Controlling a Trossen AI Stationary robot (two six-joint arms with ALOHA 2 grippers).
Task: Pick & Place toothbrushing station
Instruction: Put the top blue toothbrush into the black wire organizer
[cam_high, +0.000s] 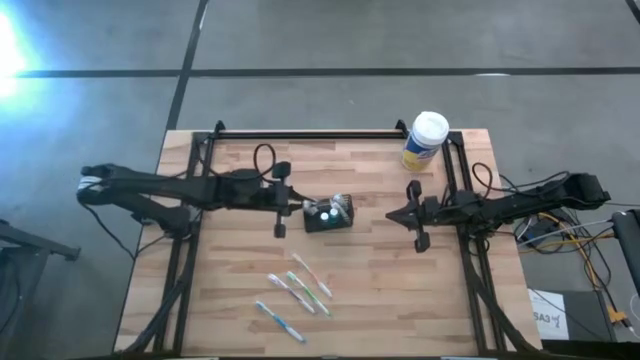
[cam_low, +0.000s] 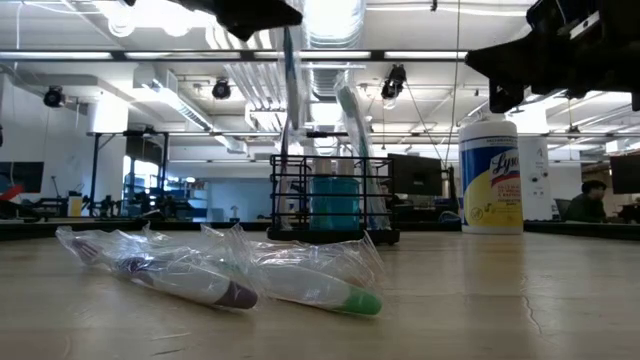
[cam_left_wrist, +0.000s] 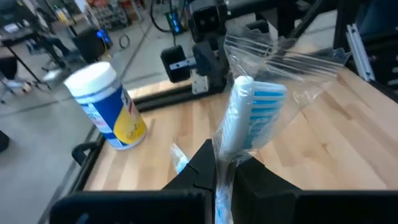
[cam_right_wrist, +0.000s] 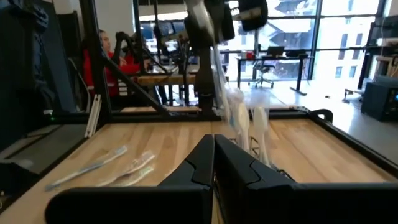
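Left wrist view: left gripper (cam_left_wrist: 222, 167) clamps wrapped blue toothbrush (cam_left_wrist: 245, 118); keep upright, lower into small black ribbed holder (cam_high: 329, 214). Right gripper (cam_high: 392, 214) closed, empty.

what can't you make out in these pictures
- Whether the wrapped blue toothbrush held in the left pincer has entered the toothbrushing station: in the left wrist view the pincer's fingers hide its lower end.
- Number of brushes in the station: too small in the high view, overlapping in the low view.
- Right pincer's upper part: cut off in the low view.
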